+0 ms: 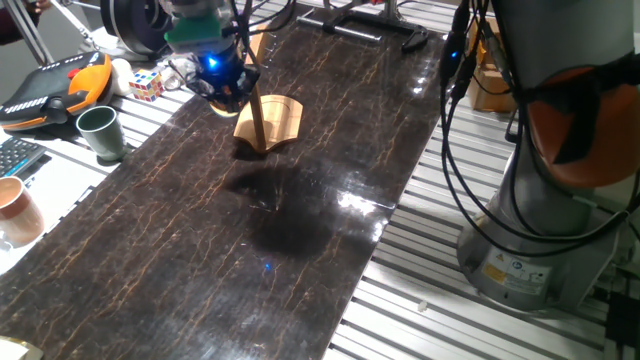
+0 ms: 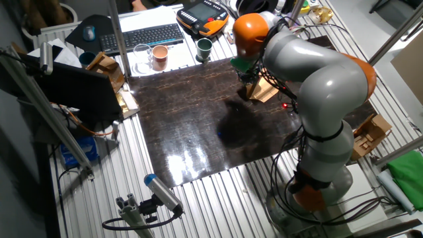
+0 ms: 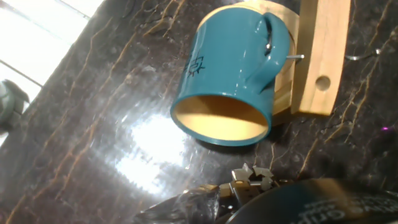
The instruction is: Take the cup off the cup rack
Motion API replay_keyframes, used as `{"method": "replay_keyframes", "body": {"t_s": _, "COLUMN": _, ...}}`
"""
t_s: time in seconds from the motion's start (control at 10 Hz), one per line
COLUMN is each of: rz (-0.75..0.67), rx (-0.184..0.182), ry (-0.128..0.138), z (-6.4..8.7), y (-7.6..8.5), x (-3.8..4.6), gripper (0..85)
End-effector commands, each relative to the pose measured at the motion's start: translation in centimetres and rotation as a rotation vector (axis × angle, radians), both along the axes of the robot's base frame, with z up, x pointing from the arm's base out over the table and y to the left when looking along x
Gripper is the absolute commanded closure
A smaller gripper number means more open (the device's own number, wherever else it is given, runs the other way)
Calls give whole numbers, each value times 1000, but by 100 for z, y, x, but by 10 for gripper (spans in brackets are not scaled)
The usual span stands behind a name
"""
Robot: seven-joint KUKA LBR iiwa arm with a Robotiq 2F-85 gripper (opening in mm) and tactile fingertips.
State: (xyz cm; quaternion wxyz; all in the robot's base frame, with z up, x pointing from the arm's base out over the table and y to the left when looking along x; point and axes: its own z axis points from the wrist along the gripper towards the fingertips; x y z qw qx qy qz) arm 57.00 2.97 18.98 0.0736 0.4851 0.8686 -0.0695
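Fingers of my gripper (image 1: 222,88) show at the bottom of the hand view; my jaws are shut and hold nothing. Just ahead in the hand view, the cup (image 3: 230,78) hangs by its handle on the cup rack (image 3: 316,59), mouth toward me. Below lies the dark marbled table (image 1: 300,230); a green cup (image 1: 100,132) stands off its edge.

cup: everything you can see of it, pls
The cup is glossy teal outside and tan inside, with a small dark mark on its side. It hangs by its handle on a thin metal peg of the wooden rack, tilted, mouth toward the hand camera. Nothing grips it; fingers sit at the frame bottom. The fixed views hide it behind the gripper.
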Motion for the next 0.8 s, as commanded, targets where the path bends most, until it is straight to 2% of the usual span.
{"method": "replay_keyframes", "body": {"t_s": 0.0, "rz": -10, "rx": -8, "ry": 3, "z": 2, "y": 16, "x": 12, "gripper": 843}}
{"method": "replay_keyframes", "body": {"t_s": 0.2, "rz": -23, "rx": -33, "ry": -1, "z": -51, "y": 19, "x": 65, "gripper": 843}}
{"method": "replay_keyframes", "body": {"t_s": 0.7, "rz": -98, "rx": 6, "ry": -2, "z": -123, "y": -13, "x": 126, "gripper": 843}}
